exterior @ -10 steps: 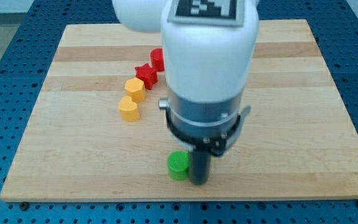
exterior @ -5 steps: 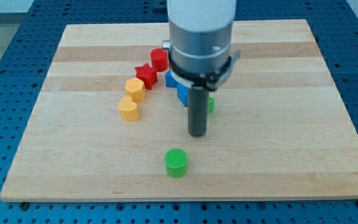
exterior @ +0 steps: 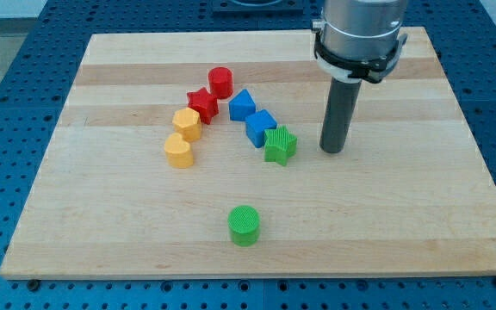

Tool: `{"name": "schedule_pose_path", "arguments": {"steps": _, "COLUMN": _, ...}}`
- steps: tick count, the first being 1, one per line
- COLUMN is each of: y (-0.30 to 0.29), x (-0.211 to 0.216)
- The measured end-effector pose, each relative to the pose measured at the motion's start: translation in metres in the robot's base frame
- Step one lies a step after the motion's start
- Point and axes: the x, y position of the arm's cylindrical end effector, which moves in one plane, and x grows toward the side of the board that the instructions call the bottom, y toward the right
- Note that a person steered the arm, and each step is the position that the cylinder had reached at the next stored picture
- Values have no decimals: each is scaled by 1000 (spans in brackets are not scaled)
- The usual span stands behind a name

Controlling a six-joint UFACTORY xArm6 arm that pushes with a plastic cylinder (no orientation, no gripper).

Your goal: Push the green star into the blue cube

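The green star (exterior: 280,145) lies near the board's middle, touching the lower right side of the blue cube (exterior: 260,127). My tip (exterior: 332,150) rests on the board to the right of the green star, a short gap away and not touching it. The rod stands upright above the tip.
A blue triangular block (exterior: 242,105) sits up-left of the cube. A red star (exterior: 202,104) and red cylinder (exterior: 220,82) lie further left, with two yellow blocks (exterior: 186,124) (exterior: 178,151) below them. A green cylinder (exterior: 244,226) stands near the bottom of the wooden board (exterior: 420,215).
My tip has moved from beside the green cylinder up the board and then right, to the right of the green star. The blocks have stayed in place.
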Motion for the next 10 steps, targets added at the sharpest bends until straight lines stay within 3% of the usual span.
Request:
{"name": "schedule_pose_path", "arguments": {"steps": 2, "y": -15, "x": 0}}
{"name": "schedule_pose_path", "arguments": {"steps": 4, "y": -29, "x": -41}}
{"name": "schedule_pose_path", "arguments": {"steps": 7, "y": -40, "x": -37}}
{"name": "schedule_pose_path", "arguments": {"steps": 10, "y": -40, "x": -3}}
